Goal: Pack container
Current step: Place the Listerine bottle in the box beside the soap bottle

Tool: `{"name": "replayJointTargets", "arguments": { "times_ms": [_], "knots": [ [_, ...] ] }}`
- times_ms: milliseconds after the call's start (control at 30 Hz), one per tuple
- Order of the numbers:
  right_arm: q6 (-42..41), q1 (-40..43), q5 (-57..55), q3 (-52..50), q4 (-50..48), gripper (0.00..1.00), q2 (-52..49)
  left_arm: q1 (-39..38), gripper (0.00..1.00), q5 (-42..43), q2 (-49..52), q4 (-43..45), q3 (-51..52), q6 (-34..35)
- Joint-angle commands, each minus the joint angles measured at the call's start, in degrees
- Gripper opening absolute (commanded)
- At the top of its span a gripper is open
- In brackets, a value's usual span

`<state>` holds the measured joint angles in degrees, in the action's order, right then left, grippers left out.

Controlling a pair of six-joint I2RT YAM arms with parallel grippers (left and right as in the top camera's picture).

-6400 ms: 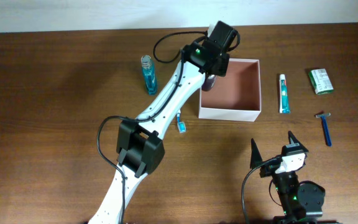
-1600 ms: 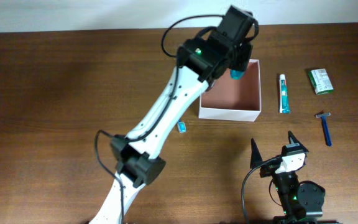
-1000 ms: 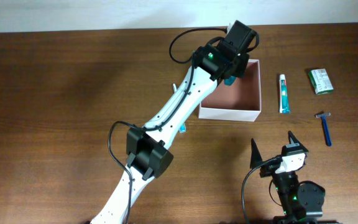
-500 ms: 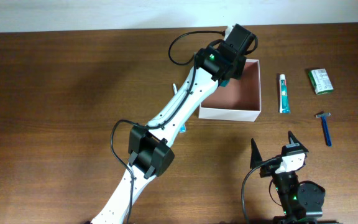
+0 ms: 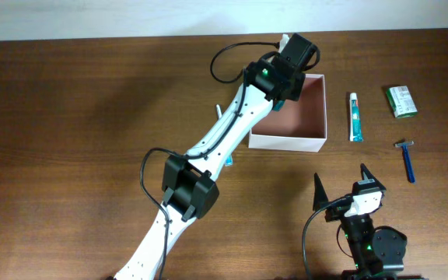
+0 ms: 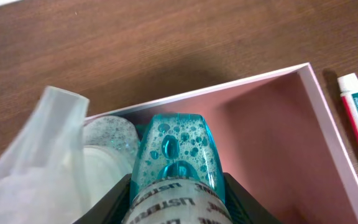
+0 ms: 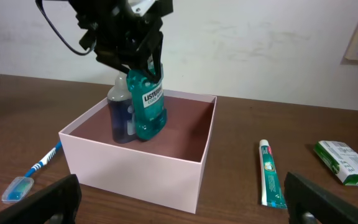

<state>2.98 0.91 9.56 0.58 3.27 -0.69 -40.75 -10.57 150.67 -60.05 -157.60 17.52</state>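
Container (image 5: 308,141) is on the counter (image 5: 92,117) directly below my left claw (image 7: 143,59), which reaches into its back left corner from above. The left claw is clenched on a teal mouthwash bottle (image 7: 149,106), gripping it at the upper part. The bottle is nearly upright and its lower half is inside the white walls, over the pink floor. I cannot tell whether its bottom touches the floor. Just beside it, on the side of the left wall, a clear bottle (image 7: 120,115) stands in the same corner, very close to the teal one or touching it.

In the left wrist view the dark fingers (image 6: 114,199) show only at the bottom edge, and the bottle fills the middle. A pale translucent shape (image 6: 48,155) at the left is out of focus and I cannot say what it is.

From overhead the left arm covers the corner and both bottles, and also most of a toothbrush (image 7: 42,160) lying left of the container.

Right of the container, apart from it, lie a toothpaste tube (image 5: 355,117), a green packet (image 5: 400,101) and a blue razor (image 5: 405,159).

My right claw (image 5: 340,171) is well apart, at the near edge, with its fingers spread and holding nothing.
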Motion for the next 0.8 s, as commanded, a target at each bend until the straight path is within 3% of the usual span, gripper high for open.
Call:
{"name": "replayJointTargets", "arguments": {
  "times_ms": [0, 67, 167, 333, 533, 700, 767],
  "knots": [
    [-0.44, -0.57, 0.31, -0.26, 0.37, 0.99, 0.48, 0.46, 0.35, -1.27, 0.2, 0.92, -0.7, -0.92],
    [-0.44, -0.57, 0.31, -0.26, 0.37, 0.99, 0.48, 0.46, 0.36, -1.27, 0.2, 0.92, -0.7, -0.92],
    [-0.44, -0.57, 0.31, -0.26, 0.37, 0.99, 0.48, 0.48, 0.54, -1.27, 0.2, 1.16, -0.7, -0.92],
    [-0.44, -0.57, 0.31, -0.26, 0.37, 0.99, 0.48, 0.52, 0.61, -1.27, 0.2, 1.64, -0.7, -0.92],
    [-0.44, -0.57, 0.31, -0.26, 0.37, 0.99, 0.48, 0.52, 0.62, -0.81, 0.17, 2.01, -1.14, -0.94],
    [-0.44, -0.57, 0.31, -0.26, 0.37, 0.99, 0.48, 0.5, 0.63, -0.79, -0.39, 1.68, -7.5, -0.96],
    [-0.44, -0.57, 0.31, -0.26, 0.37, 0.99, 0.48, 0.46, 0.68, -0.76, -1.27, 0.9, -11.54, -0.96]
  ]
}}
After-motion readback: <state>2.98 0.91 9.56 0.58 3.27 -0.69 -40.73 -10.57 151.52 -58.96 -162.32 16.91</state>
